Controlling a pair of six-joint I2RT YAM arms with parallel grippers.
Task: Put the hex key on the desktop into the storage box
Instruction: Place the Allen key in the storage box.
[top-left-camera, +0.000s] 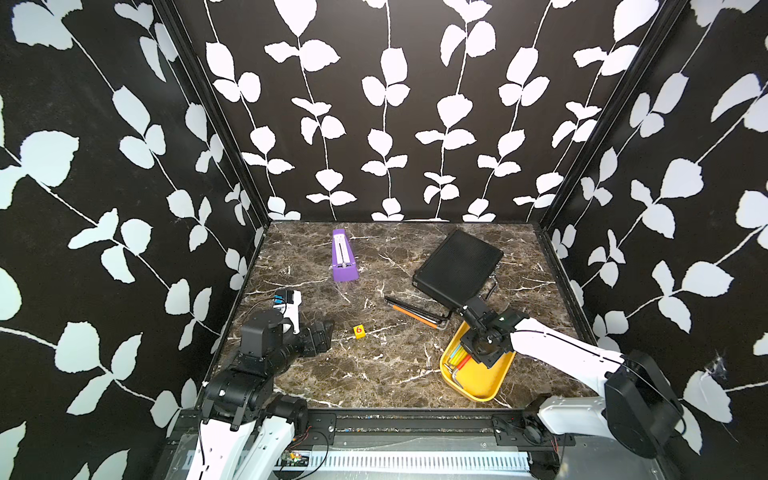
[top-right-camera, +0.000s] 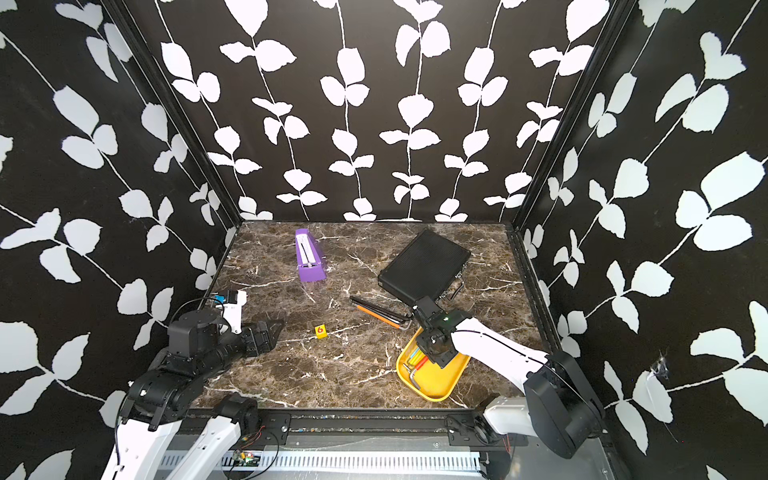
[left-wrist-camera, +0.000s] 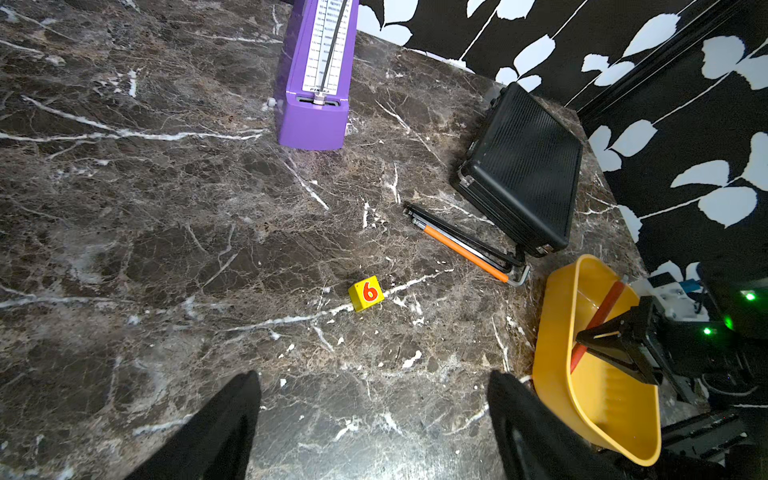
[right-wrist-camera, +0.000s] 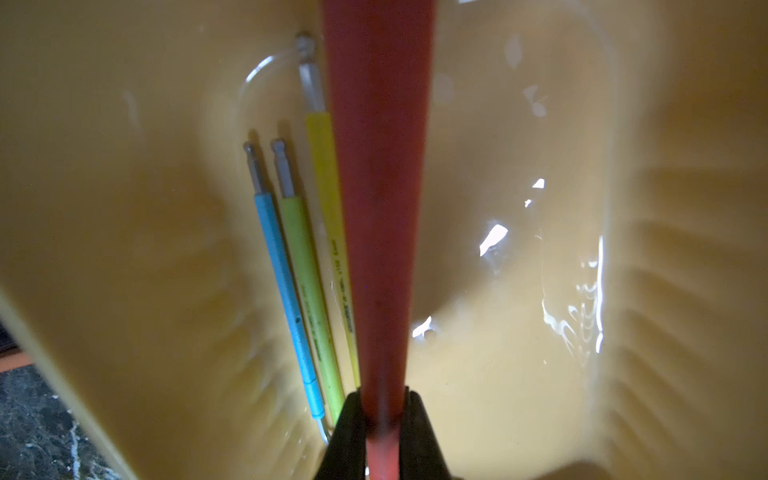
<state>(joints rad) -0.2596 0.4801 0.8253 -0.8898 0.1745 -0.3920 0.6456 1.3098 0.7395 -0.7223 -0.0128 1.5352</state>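
Note:
My right gripper (right-wrist-camera: 382, 415) is shut on a red-sleeved hex key (right-wrist-camera: 378, 208), holding it low inside the yellow storage box (top-left-camera: 478, 388). The left wrist view shows this gripper (left-wrist-camera: 584, 338) and the red hex key (left-wrist-camera: 600, 311) slanting over the box (left-wrist-camera: 557, 332). Blue (right-wrist-camera: 286, 282), green (right-wrist-camera: 309, 291) and yellow (right-wrist-camera: 330, 216) hex keys lie on the box floor. An orange-sleeved hex key (top-left-camera: 415, 315) lies with thin black ones on the desktop (top-left-camera: 374, 365), just beyond the box. My left gripper (left-wrist-camera: 374, 415) hovers open at the left, holding nothing.
A black ribbed case (top-left-camera: 457, 266) lies at the back right, close to the loose keys. At the back stands a purple metronome (top-left-camera: 344, 257). A small yellow cube marked 6 (top-left-camera: 359, 331) sits mid-desktop. Patterned walls enclose three sides.

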